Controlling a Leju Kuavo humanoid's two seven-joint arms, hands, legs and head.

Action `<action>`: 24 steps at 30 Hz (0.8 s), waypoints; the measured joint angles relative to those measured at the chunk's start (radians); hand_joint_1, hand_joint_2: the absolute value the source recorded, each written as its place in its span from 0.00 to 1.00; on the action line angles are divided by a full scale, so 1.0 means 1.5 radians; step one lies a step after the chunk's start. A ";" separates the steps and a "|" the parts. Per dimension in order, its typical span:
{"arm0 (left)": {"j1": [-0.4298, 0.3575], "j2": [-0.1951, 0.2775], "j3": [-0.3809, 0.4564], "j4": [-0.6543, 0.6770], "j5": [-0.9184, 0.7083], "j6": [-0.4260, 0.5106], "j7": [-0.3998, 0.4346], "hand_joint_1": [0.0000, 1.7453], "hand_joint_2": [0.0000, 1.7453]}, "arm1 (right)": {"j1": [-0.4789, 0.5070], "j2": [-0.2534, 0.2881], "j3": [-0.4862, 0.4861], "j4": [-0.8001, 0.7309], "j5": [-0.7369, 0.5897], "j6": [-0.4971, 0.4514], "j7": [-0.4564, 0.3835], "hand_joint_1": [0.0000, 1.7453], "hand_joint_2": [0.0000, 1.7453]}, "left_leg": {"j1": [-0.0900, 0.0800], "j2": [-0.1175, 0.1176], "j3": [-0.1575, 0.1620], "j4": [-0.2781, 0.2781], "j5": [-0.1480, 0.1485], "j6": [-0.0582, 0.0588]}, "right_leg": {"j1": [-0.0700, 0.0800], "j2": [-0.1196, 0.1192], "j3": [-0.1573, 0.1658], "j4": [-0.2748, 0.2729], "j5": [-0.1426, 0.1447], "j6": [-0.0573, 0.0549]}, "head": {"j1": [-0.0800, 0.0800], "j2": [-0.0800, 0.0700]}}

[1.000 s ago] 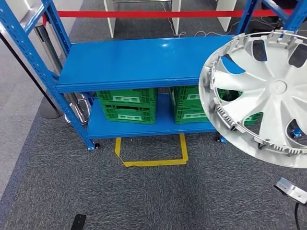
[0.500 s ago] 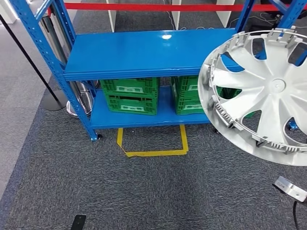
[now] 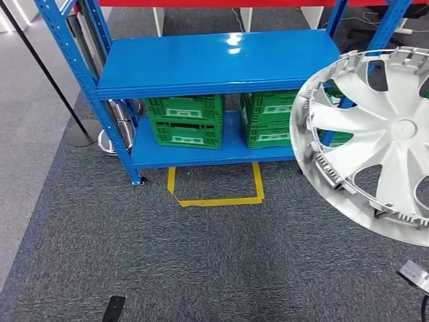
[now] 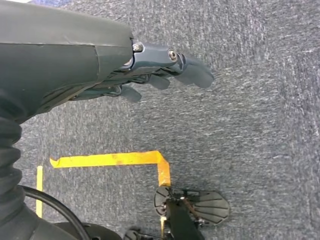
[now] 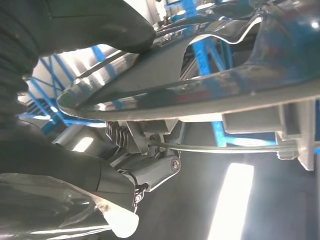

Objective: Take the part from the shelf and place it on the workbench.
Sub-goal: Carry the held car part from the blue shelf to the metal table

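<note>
Carrying step — our right hand (image 5: 124,165) grips the wheel cover (image 3: 377,141) by its rim, off the blue shelf (image 3: 217,60); left hand (image 4: 151,70) released. Next — find the workbench.

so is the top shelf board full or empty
Empty: the top board is bare glossy blue. Stacks of green crates sit on the board below.

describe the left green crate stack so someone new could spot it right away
Find the blue shelf rack at the back of the grey carpet. On its bottom shelf, under the wide blue top board, sit stacks of green crates; the left stack is fully in view above the yellow tape outline, while its neighbour is partly hidden by the silver hubcap.
</note>
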 joint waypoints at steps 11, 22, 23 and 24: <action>-0.003 0.001 -0.005 0.000 -0.004 0.001 0.004 0.00 1.00 | 0.023 0.001 -0.017 -0.016 -0.027 0.005 -0.003 1.00 1.00 | 0.013 -0.005 0.093 0.033 -0.094 -0.014 | -0.001 0.000 -0.079 0.015 0.064 -0.010 | -0.004 0.000; -0.004 0.000 -0.005 0.000 -0.005 0.001 0.008 0.00 1.00 | 0.030 0.002 -0.019 -0.018 -0.027 0.005 -0.004 1.00 1.00 | 0.005 0.001 0.075 -0.029 -0.054 0.018 | -0.008 0.001 -0.146 0.197 -0.031 0.016 | -0.002 0.000; -0.004 0.000 -0.005 0.000 -0.005 0.001 0.008 0.00 1.00 | 0.030 0.002 -0.019 -0.018 -0.027 0.005 -0.004 1.00 1.00 | 0.005 0.002 0.068 -0.024 -0.052 0.017 | -0.008 0.001 -0.129 0.182 -0.017 0.017 | -0.002 0.000; -0.004 -0.001 -0.005 0.000 -0.005 0.001 0.009 0.00 1.00 | 0.030 0.002 -0.019 -0.018 -0.027 0.005 -0.004 1.00 1.00 | 0.005 0.002 0.061 -0.019 -0.051 0.017 | -0.009 0.001 -0.101 0.144 0.002 0.017 | -0.002 0.000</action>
